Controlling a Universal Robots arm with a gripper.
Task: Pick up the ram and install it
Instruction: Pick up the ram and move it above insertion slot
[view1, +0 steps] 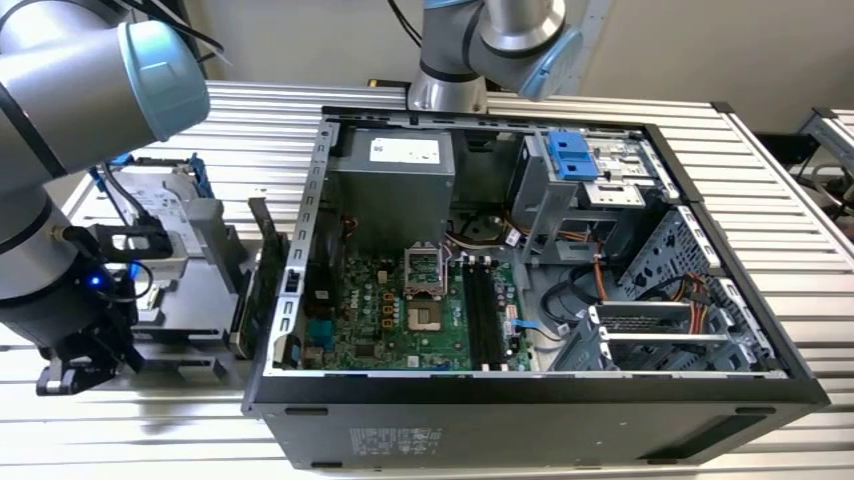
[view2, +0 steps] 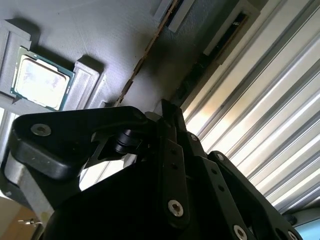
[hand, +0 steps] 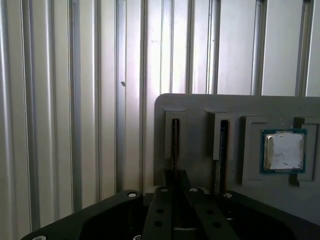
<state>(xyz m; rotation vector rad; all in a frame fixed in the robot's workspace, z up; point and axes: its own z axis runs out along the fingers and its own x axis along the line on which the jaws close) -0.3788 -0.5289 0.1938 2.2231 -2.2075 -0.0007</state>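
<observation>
First wrist view: hand (hand: 176, 176), grip unclear, at slotted ram (hand: 175, 137) in grey tray (hand: 200, 105), processor chip (hand: 284, 151) nearby.

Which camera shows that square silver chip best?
The first wrist view: the silver chip lies face-on in its grey holder. The second wrist view shows it at a slant. The exterior view leaves it too small to tell.

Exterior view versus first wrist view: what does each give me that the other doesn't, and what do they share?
Exterior view: the open computer case, its motherboard and the long black memory slots.

First wrist view: the gripper close to a processor chip and two thin boards standing edge-on in slots. I can't tell which one is the ram.

Shared: the grey parts holder and the slatted metal table under it.
</observation>
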